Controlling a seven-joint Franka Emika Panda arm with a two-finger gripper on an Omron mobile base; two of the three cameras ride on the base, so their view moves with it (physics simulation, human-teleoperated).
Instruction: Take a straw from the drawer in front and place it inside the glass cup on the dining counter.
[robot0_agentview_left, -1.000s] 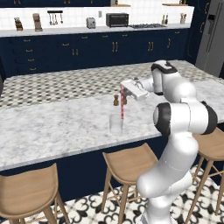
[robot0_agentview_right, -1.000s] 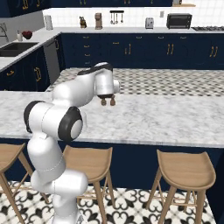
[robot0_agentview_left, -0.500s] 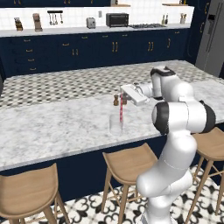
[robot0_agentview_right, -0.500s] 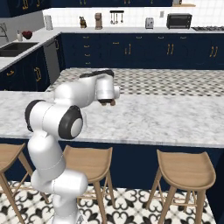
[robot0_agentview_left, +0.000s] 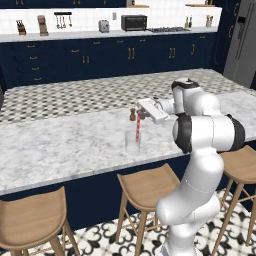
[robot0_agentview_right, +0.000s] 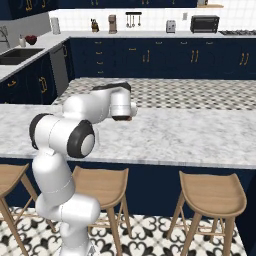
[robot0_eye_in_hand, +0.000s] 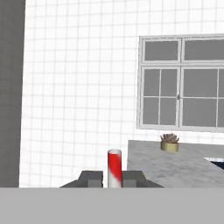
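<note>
Lowered over the last second, the pincer (robot0_agentview_left: 141, 114) stays clamped on the straw (robot0_agentview_left: 138, 131), whose lower end now appears inside the glass cup (robot0_agentview_left: 132, 142) near the table's (robot0_agentview_left: 60, 145) front edge; lowering it further looks next.

A rendered home kitchen, shown by navy-blue cabinets with brass pulls (robot0_agentview_left: 85, 60), a long white-grey marble bar counter (robot0_agentview_left: 65, 145) with tan wooden stools (robot0_agentview_left: 147, 187), white wall tiles (robot0_agentview_right: 155, 19), a black toaster oven (robot0_agentview_left: 133, 22) and a sink (robot0_agentview_right: 17, 55).
</note>
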